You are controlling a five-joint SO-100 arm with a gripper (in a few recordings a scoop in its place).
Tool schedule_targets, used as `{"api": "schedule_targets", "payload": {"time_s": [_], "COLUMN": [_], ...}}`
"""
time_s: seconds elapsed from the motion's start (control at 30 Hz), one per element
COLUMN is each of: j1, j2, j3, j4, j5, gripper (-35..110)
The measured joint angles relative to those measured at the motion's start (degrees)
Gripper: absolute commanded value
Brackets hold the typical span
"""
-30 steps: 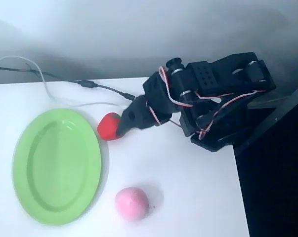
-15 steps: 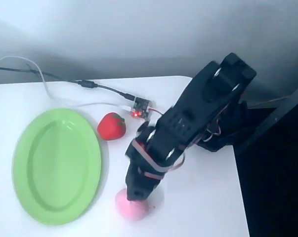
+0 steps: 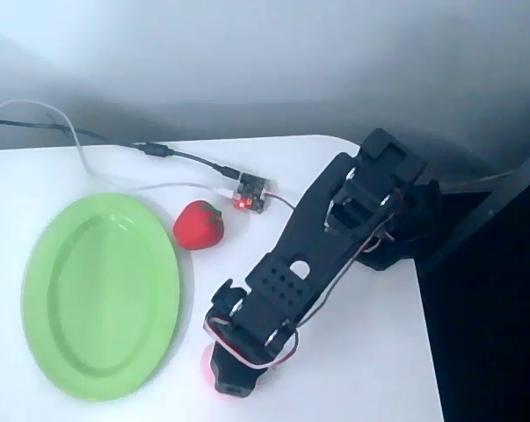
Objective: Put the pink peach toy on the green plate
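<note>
The pink peach toy (image 3: 206, 361) lies near the table's front edge, almost wholly covered by my black gripper (image 3: 232, 380); just a pink sliver shows at the gripper's left and lower side. My arm stretches down over it from the upper right. The fingers are hidden under the gripper body, so whether they are open or shut is unclear. The green plate (image 3: 101, 294), a large light-green oval, lies bare at the left, a short gap from the peach.
A red strawberry toy (image 3: 198, 225) sits by the plate's upper right rim. A small circuit board (image 3: 250, 192) with a red light and cables (image 3: 115, 149) lie at the back. The table's right edge (image 3: 420, 299) drops to a dark area.
My arm swung from the strawberry down to the peach, then stretched out lower over it, hiding most of the peach. The strawberry and plate have not moved.
</note>
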Motion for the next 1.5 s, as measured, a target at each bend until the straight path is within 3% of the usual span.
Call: {"api": "schedule_targets", "payload": {"time_s": [0.13, 0.67, 0.8, 1.03, 1.33, 1.5], "j1": [-0.35, -2.29, -2.37, -2.37, -1.41, 4.66], "j2": [-4.13, -11.60, -13.71, -14.77, -12.83, 1.41], "j3": [-3.96, -5.98, -6.15, -6.15, -6.33, -5.80], "j4": [0.26, 0.09, 0.00, 1.23, 6.42, 10.90], "j5": [1.58, 6.68, 7.03, 7.82, 6.94, 0.09], "gripper": [53, 46, 38, 0, 0, 0]}}
